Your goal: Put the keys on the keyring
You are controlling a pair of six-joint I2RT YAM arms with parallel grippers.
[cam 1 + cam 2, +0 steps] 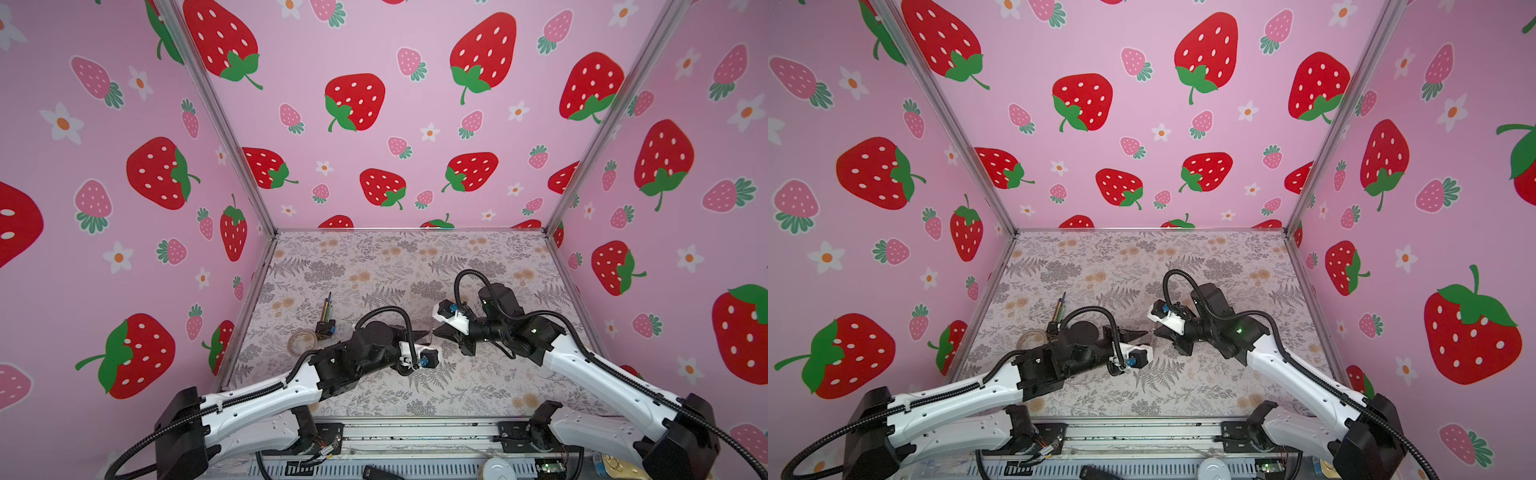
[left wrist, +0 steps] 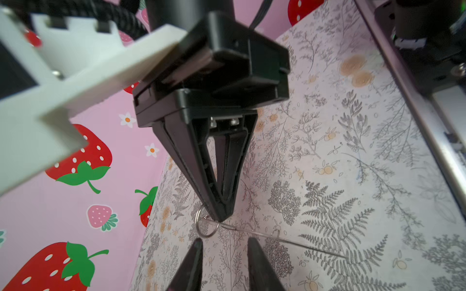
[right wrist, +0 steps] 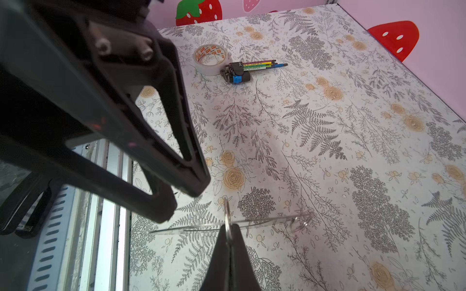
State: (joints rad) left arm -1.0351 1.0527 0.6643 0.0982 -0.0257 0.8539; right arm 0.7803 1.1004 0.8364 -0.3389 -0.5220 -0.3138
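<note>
At the middle of the worktop (image 1: 374, 270), the right gripper (image 3: 229, 230) is reaching in from 3 o'clock with its jaws pressed together on the keyring (image 3: 227, 211). The left gripper (image 2: 225, 241) is hovering at 9 o'clock, jaws apart and holding nothing.

The grip is sitting at the very tips, so a nudge from the left is likely to be twisting the ring or popping it free. The clear tag (image 3: 264, 220) crossing the ring is nearly vanishing against the leafy print, so the left jaws are risking closing beside it or knocking it down.

The keyring is showing as a thin silver wire loop, held edge-on. The tag is looking flat and glassy, carrying a small wire loop (image 3: 300, 224) at its far end. I cannot tell whether it is threaded.
</note>
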